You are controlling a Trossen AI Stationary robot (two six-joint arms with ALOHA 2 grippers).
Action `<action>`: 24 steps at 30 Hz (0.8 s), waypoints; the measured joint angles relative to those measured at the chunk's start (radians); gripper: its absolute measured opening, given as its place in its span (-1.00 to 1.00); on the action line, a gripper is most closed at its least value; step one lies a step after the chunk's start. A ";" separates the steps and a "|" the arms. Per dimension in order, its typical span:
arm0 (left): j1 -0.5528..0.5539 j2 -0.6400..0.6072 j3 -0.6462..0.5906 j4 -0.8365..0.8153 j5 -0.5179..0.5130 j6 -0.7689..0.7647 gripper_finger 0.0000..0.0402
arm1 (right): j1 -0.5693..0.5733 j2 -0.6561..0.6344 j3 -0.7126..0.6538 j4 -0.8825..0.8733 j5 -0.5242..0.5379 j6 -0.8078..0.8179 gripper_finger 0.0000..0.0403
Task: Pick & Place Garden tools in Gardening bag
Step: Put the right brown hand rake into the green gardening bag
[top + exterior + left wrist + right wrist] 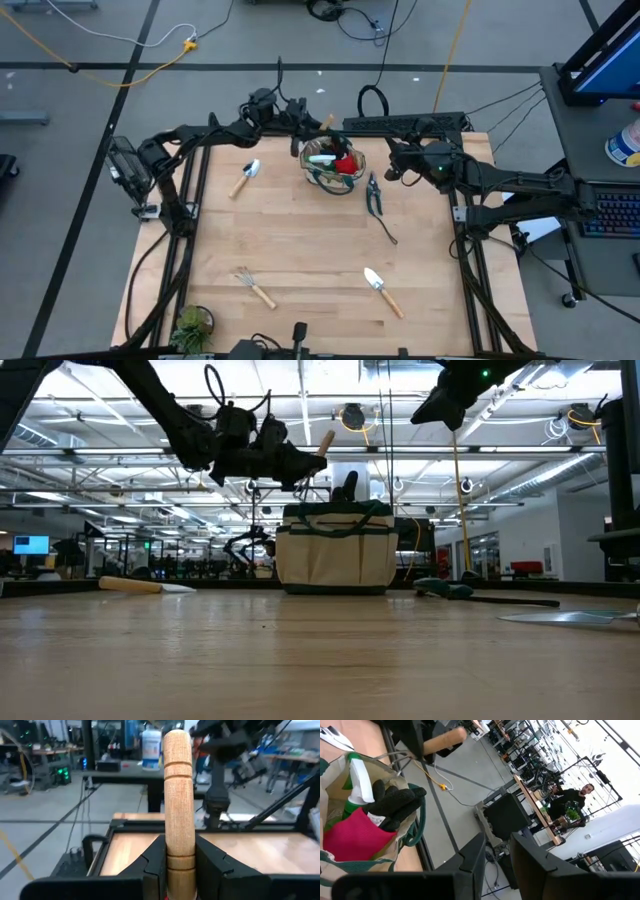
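The tan gardening bag [335, 166] with green trim stands at the table's far middle. It holds a red item [350, 834], a black glove [395, 802] and a green-and-white spray bottle [357, 780]. My left gripper [311, 124] hangs above the bag's far rim, shut on a wooden-handled tool [178, 795] whose metal end is hidden. My right gripper [392, 160] is raised just right of the bag, slightly open and empty. A trowel [245, 178], green-handled shears [375, 196], a fork [255, 288] and a second trowel [383, 292] lie flat on the table. My left gripper pinches the tool's round wooden handle [180, 857] between its two fingers [156, 862], on the grooved part. Most of the handle and its rounded free end [325, 439] stick out past the fingertips. The tool is lifted clear, above the bag [335, 555].
A small potted plant [190, 325] stands at the near left corner. The bag's loop handles [412, 832] hang over its rim. The table's middle is bare wood between the tools. A person [572, 797] sits far off in the room.
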 joint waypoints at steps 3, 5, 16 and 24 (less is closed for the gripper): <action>0.002 -0.001 0.001 0.011 0.017 -0.009 -0.65 | 0.000 0.000 0.000 0.000 0.000 0.000 -0.61; 0.002 -0.001 0.001 0.005 0.017 0.000 -0.65 | 0.000 0.000 0.000 0.000 0.000 0.000 -0.61; -0.011 -0.001 0.001 -0.009 0.020 0.056 -0.65 | 0.000 0.000 0.000 0.000 0.000 0.000 -0.61; -0.016 -0.001 0.001 -0.070 -0.014 0.109 -0.65 | 0.000 0.000 0.000 0.000 0.000 0.000 -0.61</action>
